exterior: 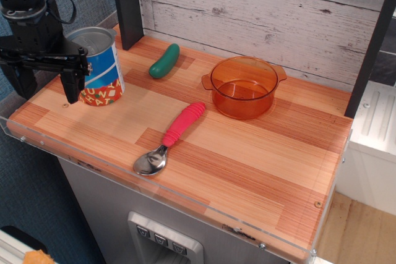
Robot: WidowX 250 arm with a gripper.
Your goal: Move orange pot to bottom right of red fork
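Resting upright on the wooden tabletop [247, 165], orange pot [243, 87] located at 1 o'clock from table centre, empty, translucent, two small flat side handles pointing roughly to 9 and 3 o'clock. Red fork [172, 137] lying flat near table centre, ribbed red-pink handle pointing to 1 o'clock, shiny spoon-shaped metal head at the 7 o'clock end, close to the clear acrylic front edge [185, 197]. Pot positioned at 1 to 2 o'clock from the fork, near the handle tip but apart from it, no contact. Green pickle-shaped toy [164, 60] lying at 10 o'clock from the pot and 12 o'clock from the fork, apart from both. Blue can [99, 66] standing upright at 9 o'clock on the table, red lettering band at the base, silver top. Black gripper [69, 78] suspended at the 9 o'clock table edge, just beside the can on the can's 9 o'clock side, well apart from pot and fork. Two dark fingers [72, 85] visible pointing downward; gripper open; nothing seen held. Whitewashed plank wall [260, 10] running behind the table at 12 o'clock, dark upright post [128, 5] at 11 o'clock.
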